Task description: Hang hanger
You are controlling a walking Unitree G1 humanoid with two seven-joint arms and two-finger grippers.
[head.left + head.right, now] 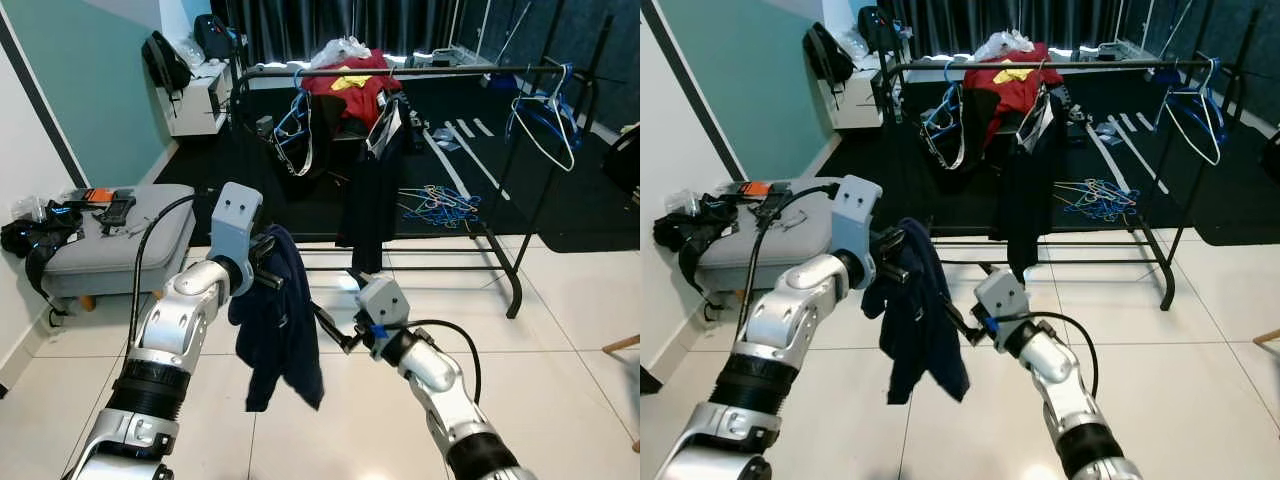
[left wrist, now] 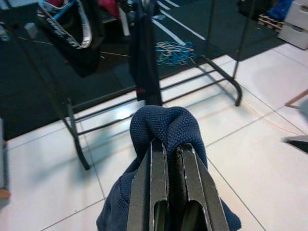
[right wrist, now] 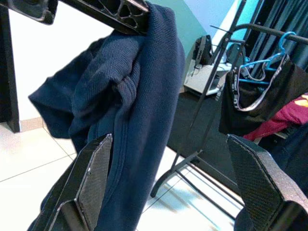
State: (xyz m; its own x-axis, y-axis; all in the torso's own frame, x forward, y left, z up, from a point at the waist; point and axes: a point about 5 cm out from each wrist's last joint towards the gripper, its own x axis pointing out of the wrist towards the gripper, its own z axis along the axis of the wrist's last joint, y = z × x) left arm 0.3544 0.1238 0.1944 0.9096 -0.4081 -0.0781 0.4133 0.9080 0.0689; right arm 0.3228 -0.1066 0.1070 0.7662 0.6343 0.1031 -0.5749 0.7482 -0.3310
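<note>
left eye view: at centre left, the left gripper [image 1: 268, 262] is seen closed on the top of a navy garment [image 1: 280, 335], which hangs limp below it over the white tiles. the right gripper [image 1: 335, 330] is held at the garment's lower right edge, its fingers spread and nothing held. the clothes rail [image 1: 420, 72] runs across the upper frame, well apart from the garment, with a black garment [image 1: 368, 195] already hung at its middle and empty hangers [image 1: 545, 110] at upper right.

right eye view: the same layout is shown. a grey ottoman [image 1: 805, 235] stands at mid left (no hanger can be made out inside the navy cloth).

left wrist view: the two black fingers [image 2: 159, 192] are shown pressed together at the bottom centre, with a fold of navy knit pinched between them.

right wrist view: the wide-open fingers [image 3: 94, 180] are seen at the lower corners, with the navy cloth beside the left one, draped from the other gripper at the top.

progress is judged early: the garment is lifted but nothing has been hung; the carry to the rail and the hooking are left.
</note>
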